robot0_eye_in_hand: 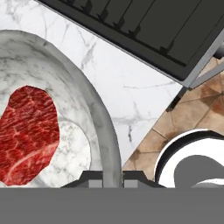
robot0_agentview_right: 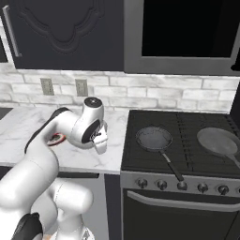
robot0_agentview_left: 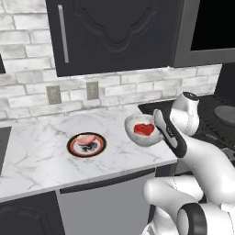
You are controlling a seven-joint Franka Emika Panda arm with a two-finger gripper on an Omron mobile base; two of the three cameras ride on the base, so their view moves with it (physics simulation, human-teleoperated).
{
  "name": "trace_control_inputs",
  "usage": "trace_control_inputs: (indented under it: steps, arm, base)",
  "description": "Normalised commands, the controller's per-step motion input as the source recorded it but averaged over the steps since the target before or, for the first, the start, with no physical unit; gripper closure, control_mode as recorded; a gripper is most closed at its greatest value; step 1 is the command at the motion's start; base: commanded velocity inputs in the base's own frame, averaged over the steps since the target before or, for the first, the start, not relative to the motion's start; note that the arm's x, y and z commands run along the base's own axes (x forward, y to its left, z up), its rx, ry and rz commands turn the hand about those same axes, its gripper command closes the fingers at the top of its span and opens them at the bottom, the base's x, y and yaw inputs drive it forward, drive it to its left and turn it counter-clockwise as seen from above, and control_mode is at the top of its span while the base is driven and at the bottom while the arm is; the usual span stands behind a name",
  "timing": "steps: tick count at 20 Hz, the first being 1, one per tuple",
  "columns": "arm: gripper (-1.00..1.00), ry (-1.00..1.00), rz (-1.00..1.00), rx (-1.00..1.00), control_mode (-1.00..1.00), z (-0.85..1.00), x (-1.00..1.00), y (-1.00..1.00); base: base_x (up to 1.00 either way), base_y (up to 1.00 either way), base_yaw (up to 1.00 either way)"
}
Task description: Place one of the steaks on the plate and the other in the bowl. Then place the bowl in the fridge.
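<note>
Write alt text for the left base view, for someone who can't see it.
A white robot arm's gripper is shut on the rim of a silvery bowl holding a red steak, lifted at the right end of a marble counter. To its left, a pale pink steak lies on an orange-rimmed plate.

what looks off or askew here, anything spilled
Nothing spilled. The round silvery-grey speckled bowl is lifted off the white marble counter, gripper shut on its rim, red steak inside. The pale pink steak lies on the orange-rimmed plate.
</note>
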Motion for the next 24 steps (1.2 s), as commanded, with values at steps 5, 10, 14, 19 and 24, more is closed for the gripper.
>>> trace_control_inputs:
  steps: [5,10,14,19,24]
  arm:
    - [1.00,0.00,0.00,0.00,-1.00,0.00,-0.10,0.00]
    - [1.00,0.00,0.00,0.00,1.00,0.00,-0.08,0.00]
    - [1.00,0.00,0.00,0.00,1.00,0.00,0.00,0.00]
    - [1.00,0.00,0.00,0.00,1.00,0.00,0.00,0.00]
    - [1.00,0.00,0.00,0.00,1.00,0.00,0.00,0.00]
  base:
    - [0.00,0.00,0.00]
    - [-0.32,-0.06,-0.01]
    - [-0.64,-0.24,-0.03]
    - [-0.62,-0.37,-0.03]
    - [-0.83,-0.67,0.00]
